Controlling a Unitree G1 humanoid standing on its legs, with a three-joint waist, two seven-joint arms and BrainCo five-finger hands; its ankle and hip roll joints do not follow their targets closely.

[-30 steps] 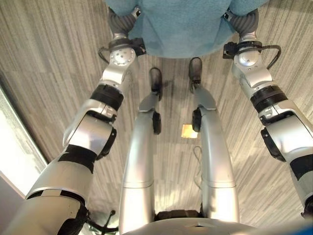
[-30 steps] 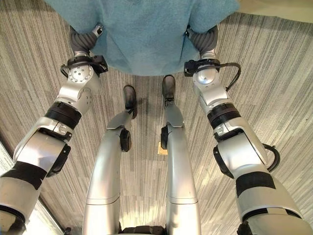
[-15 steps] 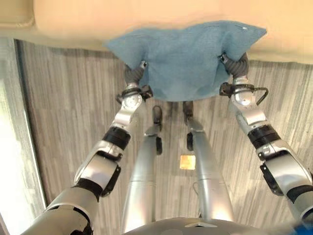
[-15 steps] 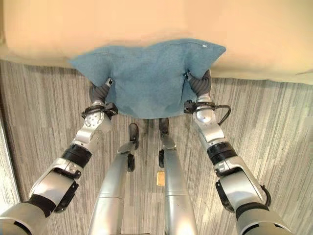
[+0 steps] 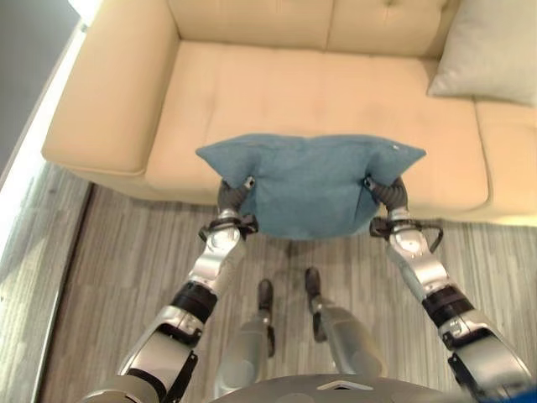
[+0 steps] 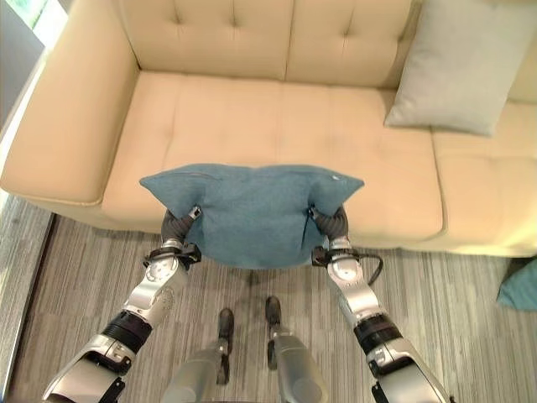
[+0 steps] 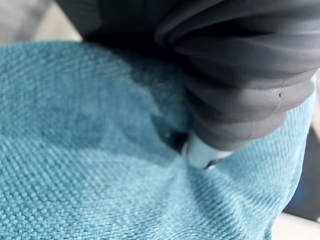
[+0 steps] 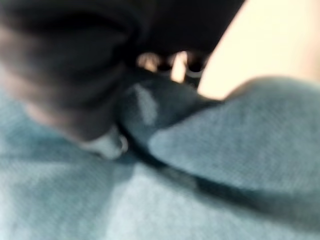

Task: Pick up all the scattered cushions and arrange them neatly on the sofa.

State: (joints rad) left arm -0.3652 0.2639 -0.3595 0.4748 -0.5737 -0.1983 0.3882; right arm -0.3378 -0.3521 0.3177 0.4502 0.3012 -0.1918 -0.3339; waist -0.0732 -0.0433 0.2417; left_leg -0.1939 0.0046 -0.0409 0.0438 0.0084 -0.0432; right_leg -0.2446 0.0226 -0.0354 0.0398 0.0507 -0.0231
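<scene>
A cushion [image 6: 252,214] is hanging between the left hand [image 6: 178,225] and the right hand [image 6: 333,224], over the front edge of the sofa [image 6: 277,126]. A second cushion [image 6: 457,71] is leaning against the sofa's back at the right, and a third [image 6: 522,285] is lying on the floor [image 6: 75,277] at the far right, before the sofa.

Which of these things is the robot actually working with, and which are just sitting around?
Part of the job:
- teal cushion, carried between the left hand and right hand
- cream sofa, where cushions go
- grey cushion, leaning on the sofa's backrest
- another teal cushion on the floor

Just lying about:
- striped floor
</scene>
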